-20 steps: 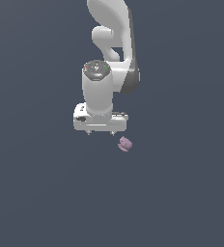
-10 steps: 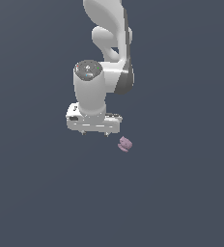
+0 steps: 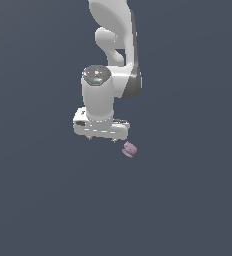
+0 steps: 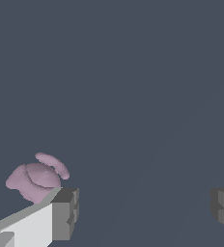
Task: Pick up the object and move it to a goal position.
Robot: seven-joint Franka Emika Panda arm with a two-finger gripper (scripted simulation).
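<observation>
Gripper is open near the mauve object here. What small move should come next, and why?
Probably shift the gripper sideways toward the exterior view's right until it is centred over the object. The jaws are open, but the wrist view shows the object outside one fingertip, not between them.

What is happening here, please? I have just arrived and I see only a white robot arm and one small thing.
A white Franka robot arm is working toward a tiny lumpy mauve object that lies on a plain dark grey surface. Its white gripper is open and holds nothing. In the exterior view the object lies just beyond the gripper, toward the exterior view's right and slightly lower. In the wrist view it lies outside one grey fingertip, not between the two. So the pick-up is not yet done.
</observation>
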